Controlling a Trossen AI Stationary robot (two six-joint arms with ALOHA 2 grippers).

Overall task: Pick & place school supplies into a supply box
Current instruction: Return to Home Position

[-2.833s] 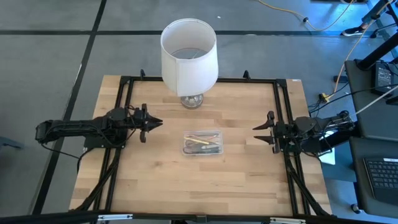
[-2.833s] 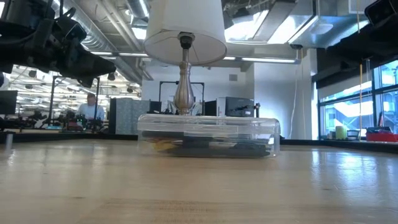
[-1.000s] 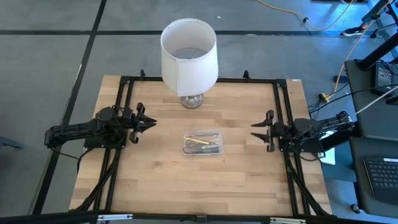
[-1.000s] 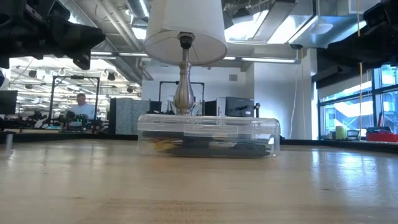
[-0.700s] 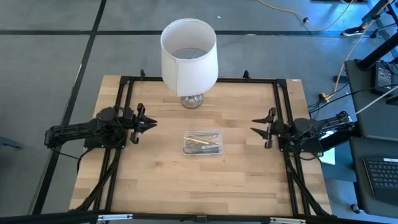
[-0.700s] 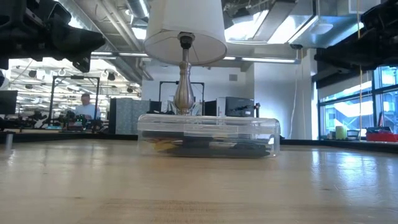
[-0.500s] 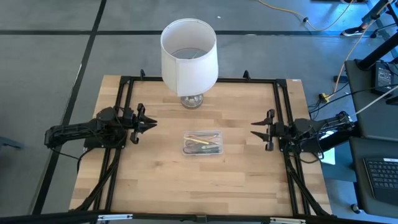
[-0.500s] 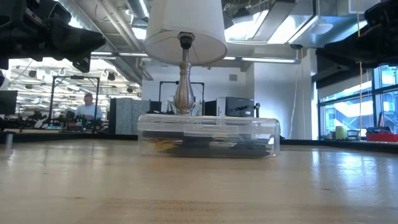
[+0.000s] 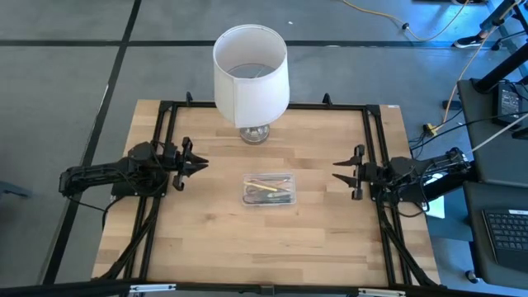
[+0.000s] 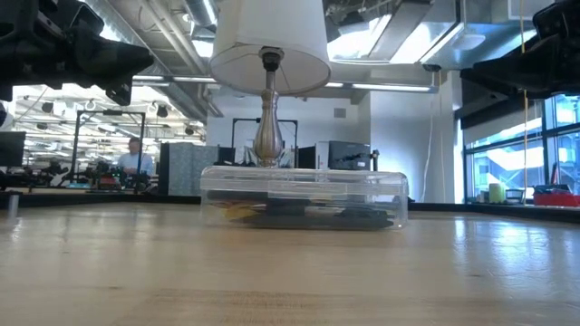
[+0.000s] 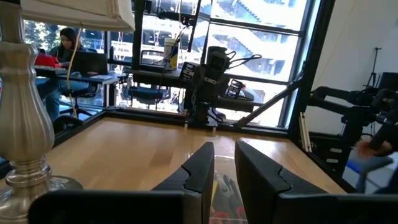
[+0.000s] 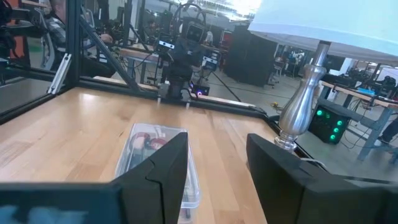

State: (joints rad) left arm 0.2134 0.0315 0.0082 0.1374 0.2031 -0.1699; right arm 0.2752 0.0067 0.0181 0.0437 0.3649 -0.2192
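High view: supply box [image 9: 267,189] between left fingers [image 9: 196,163] and right fingers [image 9: 345,162], untouched

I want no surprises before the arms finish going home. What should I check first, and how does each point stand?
1. Lid shut on the supply box: ok.
2. All school supplies inside it, none loose on the table: ok.
3. The left end effector empty, clear of the box: ok.
4. The right end effector empty, clear of the box: ok.
5. The lamp upright, apart from the box: ok.
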